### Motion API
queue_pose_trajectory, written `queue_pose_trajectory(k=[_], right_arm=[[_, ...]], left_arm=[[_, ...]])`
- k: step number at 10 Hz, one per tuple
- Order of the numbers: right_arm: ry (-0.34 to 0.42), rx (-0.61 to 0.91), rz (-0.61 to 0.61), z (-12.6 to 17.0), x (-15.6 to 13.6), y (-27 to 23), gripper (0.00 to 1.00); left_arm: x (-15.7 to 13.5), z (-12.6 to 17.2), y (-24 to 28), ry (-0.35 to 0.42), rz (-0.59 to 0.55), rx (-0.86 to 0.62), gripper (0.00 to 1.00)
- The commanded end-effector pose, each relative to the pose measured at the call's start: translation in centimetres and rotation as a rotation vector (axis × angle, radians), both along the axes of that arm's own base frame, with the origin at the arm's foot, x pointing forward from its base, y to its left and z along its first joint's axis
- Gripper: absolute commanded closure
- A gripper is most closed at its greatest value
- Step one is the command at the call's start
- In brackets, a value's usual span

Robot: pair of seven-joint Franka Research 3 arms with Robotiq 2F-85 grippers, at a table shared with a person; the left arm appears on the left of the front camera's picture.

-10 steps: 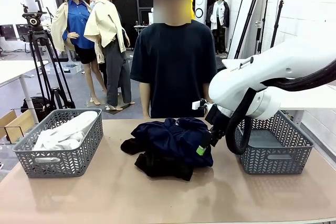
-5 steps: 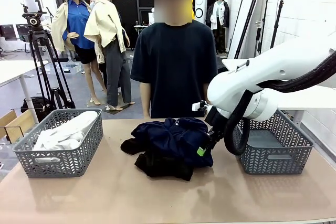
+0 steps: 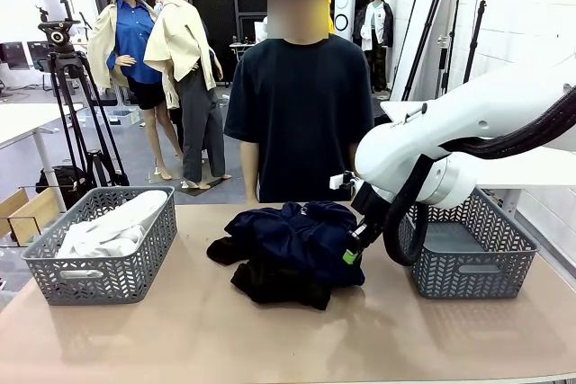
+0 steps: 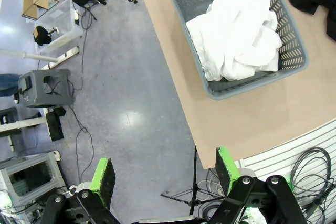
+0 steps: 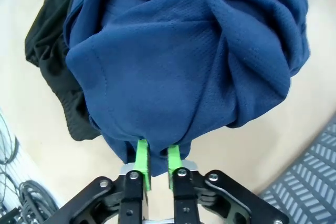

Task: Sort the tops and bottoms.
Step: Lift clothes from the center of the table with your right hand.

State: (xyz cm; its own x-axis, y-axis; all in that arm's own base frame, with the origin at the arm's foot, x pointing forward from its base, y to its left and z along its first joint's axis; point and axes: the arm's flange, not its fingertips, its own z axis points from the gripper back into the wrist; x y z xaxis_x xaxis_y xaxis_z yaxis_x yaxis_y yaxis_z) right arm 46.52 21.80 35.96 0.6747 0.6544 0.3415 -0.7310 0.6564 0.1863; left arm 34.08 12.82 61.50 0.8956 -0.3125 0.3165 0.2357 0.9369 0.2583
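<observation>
Grip looks thin: right gripper (image 5: 156,149) pinches just the hem of the navy bottoms (image 5: 184,61), piled mid table (image 3: 180,334). I'd lift slow so the black pair (image 5: 47,45) doesn't drag along, then head for the grey basket (image 3: 468,273) at the right edge. Meanwhile left gripper (image 4: 165,174) is wide open, empty.

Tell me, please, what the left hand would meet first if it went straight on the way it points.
Most likely the grey floor: the open left hand points just past the table edge, with the basket of tops aside. Depth is unclear; it might clip that edge.
</observation>
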Motion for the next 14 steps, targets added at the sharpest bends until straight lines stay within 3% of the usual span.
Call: queue_pose_trajectory(k=[1,5,7,12,14], right_arm=[[-0.028,0.023,-0.013,-1.4,0.1,-0.1,1.00],[-0.030,0.033,-0.012,-1.0,-0.1,-0.4,1.00],[-0.048,0.038,0.003,1.1,-0.9,-1.2,1.00],[-0.246,0.023,0.001,10.8,-0.5,-3.6,1.00],[-0.340,0.032,-0.028,16.6,1.2,-4.0,1.00]], left_arm=[[-0.1,0.1,0.2,0.002,-0.002,0.009,0.00],[-0.1,0.1,0.2,0.002,-0.002,0.009,0.00],[-0.1,0.1,0.2,0.002,-0.002,0.009,0.00],[-0.1,0.1,0.2,0.002,-0.002,0.009,0.00],[-0.1,0.1,0.2,0.002,-0.002,0.009,0.00]])
